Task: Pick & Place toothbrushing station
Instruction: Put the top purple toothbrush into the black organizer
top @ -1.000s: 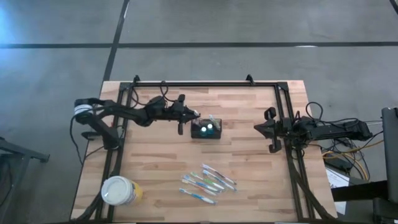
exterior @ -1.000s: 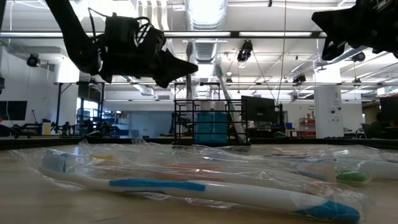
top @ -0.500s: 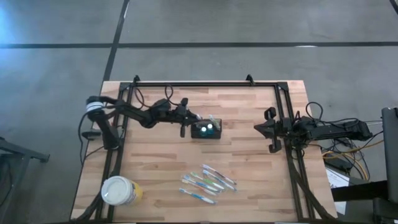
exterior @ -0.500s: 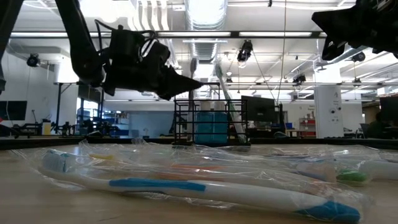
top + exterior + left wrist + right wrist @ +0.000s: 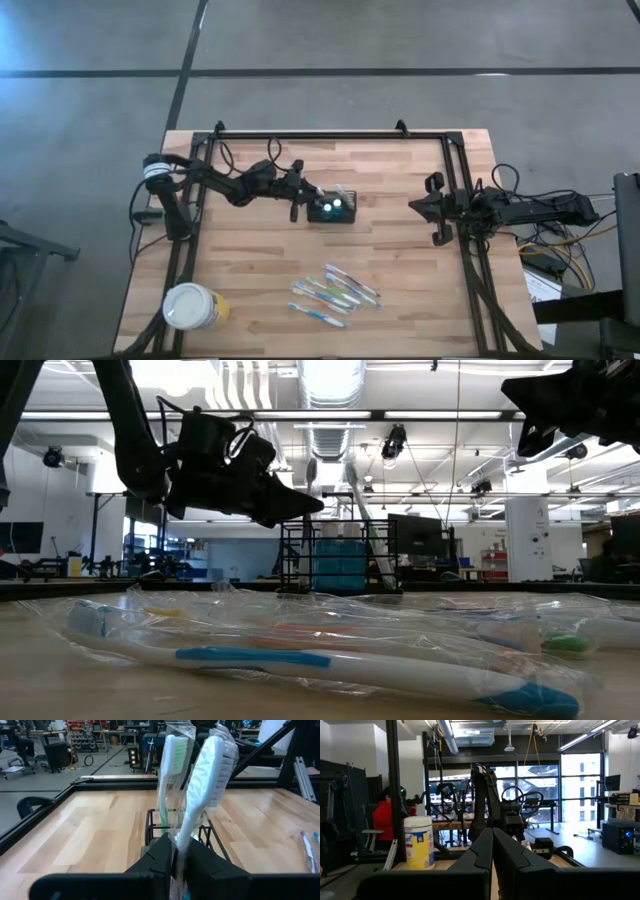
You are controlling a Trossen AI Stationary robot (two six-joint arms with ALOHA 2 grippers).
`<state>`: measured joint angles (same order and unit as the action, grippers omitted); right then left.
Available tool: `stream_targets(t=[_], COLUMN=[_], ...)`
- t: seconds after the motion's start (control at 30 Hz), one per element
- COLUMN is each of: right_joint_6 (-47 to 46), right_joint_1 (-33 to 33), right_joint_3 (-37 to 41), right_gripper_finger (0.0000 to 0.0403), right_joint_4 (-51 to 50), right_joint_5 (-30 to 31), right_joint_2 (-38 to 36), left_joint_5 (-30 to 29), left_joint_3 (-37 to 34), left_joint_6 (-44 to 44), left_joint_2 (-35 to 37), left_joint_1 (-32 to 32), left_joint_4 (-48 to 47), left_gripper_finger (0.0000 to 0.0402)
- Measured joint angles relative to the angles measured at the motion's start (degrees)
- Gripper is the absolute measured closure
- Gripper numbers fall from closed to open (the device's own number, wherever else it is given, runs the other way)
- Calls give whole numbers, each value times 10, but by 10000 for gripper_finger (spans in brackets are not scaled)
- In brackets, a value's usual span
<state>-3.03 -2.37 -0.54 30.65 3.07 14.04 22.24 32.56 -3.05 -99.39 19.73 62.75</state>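
Gripping a clear-wrapped white toothbrush (image 5: 202,785), our left tool (image 5: 174,854) sits over the small black wire-mesh basket (image 5: 333,208) on the wooden bench (image 5: 400,250). Our right tool (image 5: 434,212) waits at the bench's right edge, fingers together.

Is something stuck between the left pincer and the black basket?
Yes: one wrapped toothbrush stands upright between the left pincer and the basket, pinched at its fingertips, with the basket right behind it.
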Motion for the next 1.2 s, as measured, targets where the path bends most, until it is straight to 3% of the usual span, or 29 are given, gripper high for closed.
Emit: stream_targets(t=[0.27,0.73,0.97,1.2], right_joint_6=[0,0,-2,-4], right_joint_1=[0,0,0,0], right_joint_3=[0,0,0,0], right_gripper_finger=[394,394,394,394], right_joint_4=[0,1,1,1], right_joint_5=[0,0,0,0], right_joint_2=[0,0,0,0], left_joint_5=[9,9,13,36], left_joint_3=[0,0,0,0], left_joint_6=[2,16,16,14], left_joint_2=[0,15,78,190], left_joint_1=[1,9,9,9], left_joint_4=[2,2,-55,-138], left_gripper_finger=[326,159,98,66])
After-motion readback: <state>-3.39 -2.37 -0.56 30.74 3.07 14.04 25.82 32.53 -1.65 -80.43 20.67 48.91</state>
